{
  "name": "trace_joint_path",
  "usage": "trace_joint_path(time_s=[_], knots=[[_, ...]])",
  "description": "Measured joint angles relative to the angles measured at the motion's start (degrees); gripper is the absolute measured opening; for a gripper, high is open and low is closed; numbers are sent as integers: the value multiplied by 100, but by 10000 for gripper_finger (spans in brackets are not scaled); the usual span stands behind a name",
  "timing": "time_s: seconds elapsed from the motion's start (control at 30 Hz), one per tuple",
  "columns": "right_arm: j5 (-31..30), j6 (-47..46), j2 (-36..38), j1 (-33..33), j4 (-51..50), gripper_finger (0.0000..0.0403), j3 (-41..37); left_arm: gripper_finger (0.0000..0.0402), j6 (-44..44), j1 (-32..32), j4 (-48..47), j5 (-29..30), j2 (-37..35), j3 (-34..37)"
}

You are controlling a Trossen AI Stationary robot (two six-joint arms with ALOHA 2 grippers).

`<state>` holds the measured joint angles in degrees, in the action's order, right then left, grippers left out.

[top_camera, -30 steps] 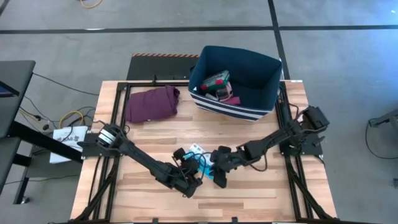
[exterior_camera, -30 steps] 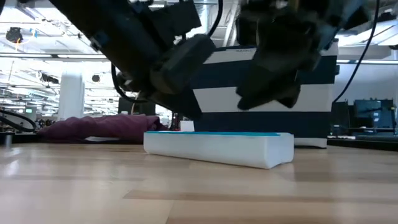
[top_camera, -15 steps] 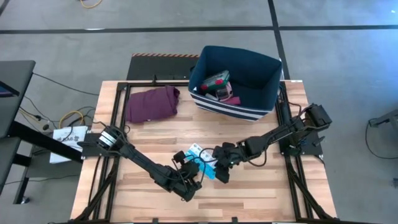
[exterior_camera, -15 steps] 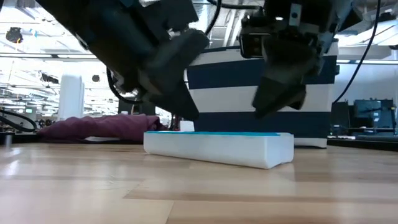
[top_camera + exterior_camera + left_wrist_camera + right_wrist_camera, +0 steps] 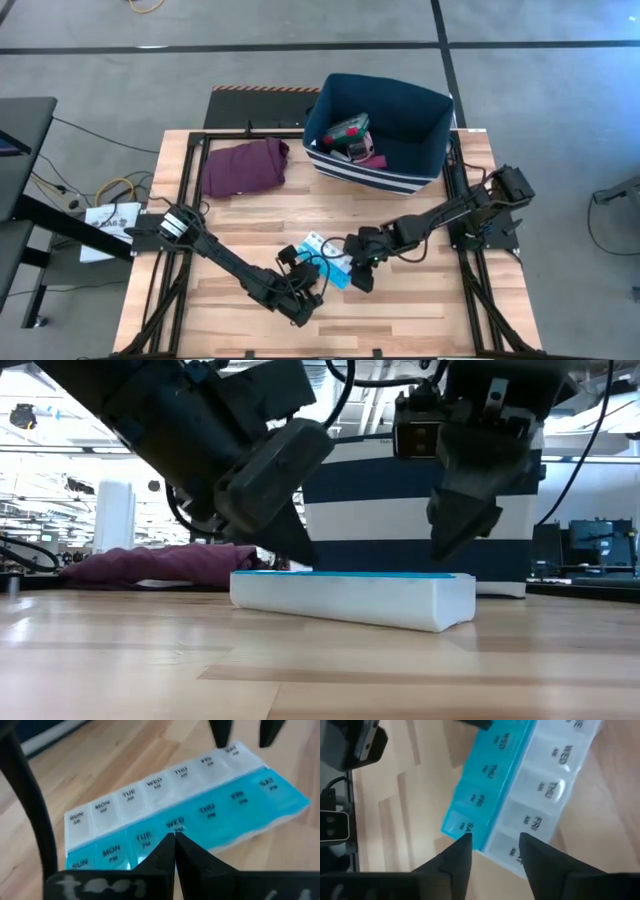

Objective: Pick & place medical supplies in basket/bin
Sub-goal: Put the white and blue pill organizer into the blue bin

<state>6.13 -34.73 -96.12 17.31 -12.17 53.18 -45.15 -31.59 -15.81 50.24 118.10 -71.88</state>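
Organizer: blue-white pill organizer flat on table — far half hidden low down.
Left gripper: fingers pressed together.
Right gripper: fingers spread — empty.

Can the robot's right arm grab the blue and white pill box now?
Probably yes. The right gripper hangs open right over the SAT end of the flat blue-and-white plastic pill organizer, nothing between. The shut left gripper touches the middle only.

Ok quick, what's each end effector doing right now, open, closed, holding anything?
Left end effector: closed, empty, tips over the pill organizer.
Right end effector: open, holding nothing, poised at the organizer's SAT end.
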Motion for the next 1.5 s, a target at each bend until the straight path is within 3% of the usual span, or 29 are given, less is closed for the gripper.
trace_joint_path(time_s=[0.37,0.63,1.1,1.5], knots=[[-44,27,-72,-341,-241,233,0,0,-197,-44,-299,-108,76,-17],[-89,-90,-221,-610,-80,233,12,0,-335,-114,-398,19,161,-16],[1491,-593,-1098,-975,1330,233,7,0,-454,-192,-573,70,179,-6],[1418,-890,-1067,-868,1484,233,-13,0,-721,-258,-728,72,190,-6]])
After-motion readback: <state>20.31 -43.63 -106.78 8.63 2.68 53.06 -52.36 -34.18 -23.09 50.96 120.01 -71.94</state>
